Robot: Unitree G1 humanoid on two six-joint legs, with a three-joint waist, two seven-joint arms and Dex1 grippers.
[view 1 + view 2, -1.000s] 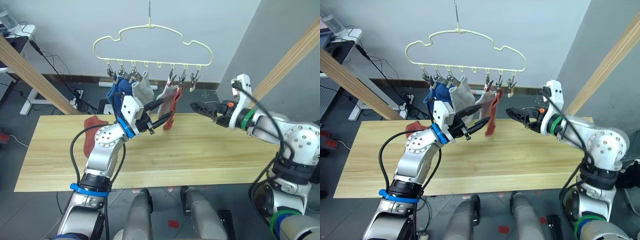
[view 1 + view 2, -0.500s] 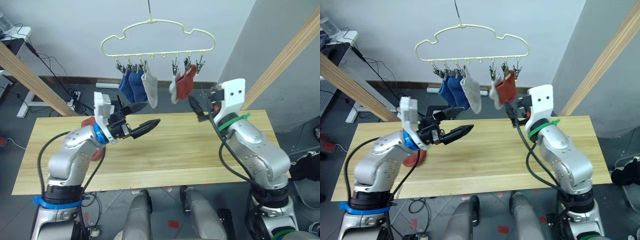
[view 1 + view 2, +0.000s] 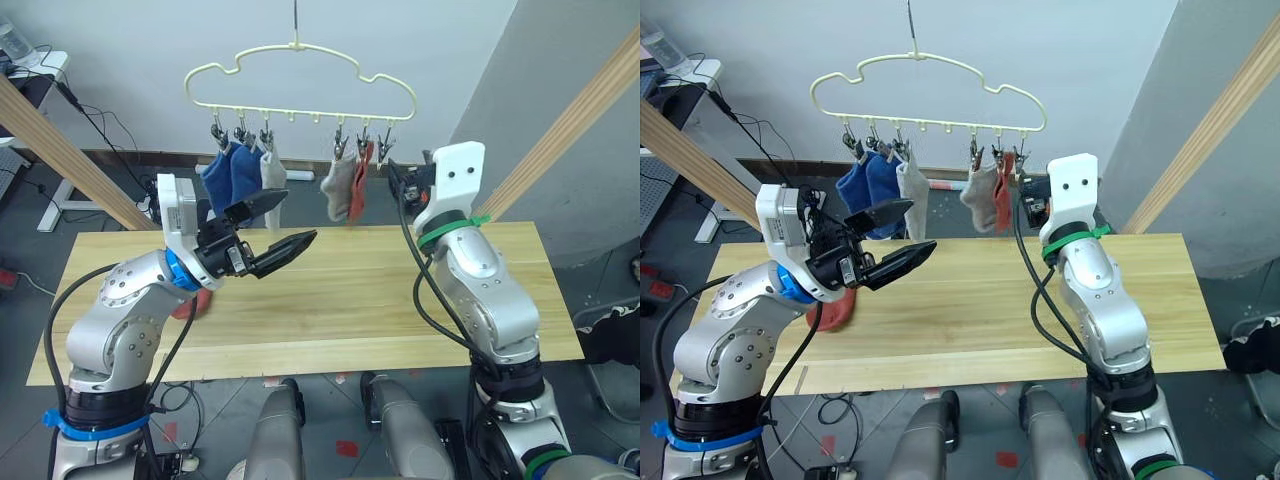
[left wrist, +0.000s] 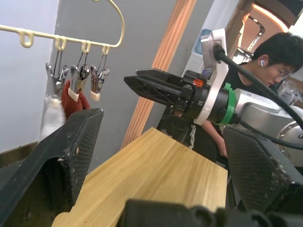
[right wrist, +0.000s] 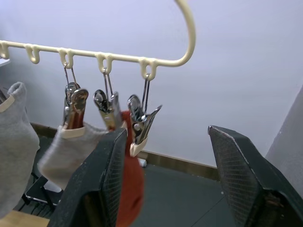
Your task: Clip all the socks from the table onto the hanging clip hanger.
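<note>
The cream clip hanger (image 3: 300,75) hangs above the table (image 3: 350,300). Five socks hang from its clips: two blue (image 3: 228,176), a grey (image 3: 272,180), another grey (image 3: 335,187) and a rust-red one (image 3: 357,192). The clip at the right end (image 5: 140,124) holds nothing. One more rust-red sock (image 3: 832,312) lies on the table, partly hidden behind my left arm. My left gripper (image 3: 299,216) is open and empty, raised over the table below the grey sock. Just right of the hanger's end, my right gripper (image 5: 165,130) is open, facing the bare clip.
Slanted wooden poles stand at the left (image 3: 60,150) and right (image 3: 580,110) of the table. A person (image 4: 270,52) sits beyond the table's right end. Cables and a desk leg (image 3: 70,200) are on the floor at the back left.
My left gripper has pulled back up and left from the hung red sock. My right arm has swung up from pointing across the table to face the hanger's right end. The hanger has swayed.
</note>
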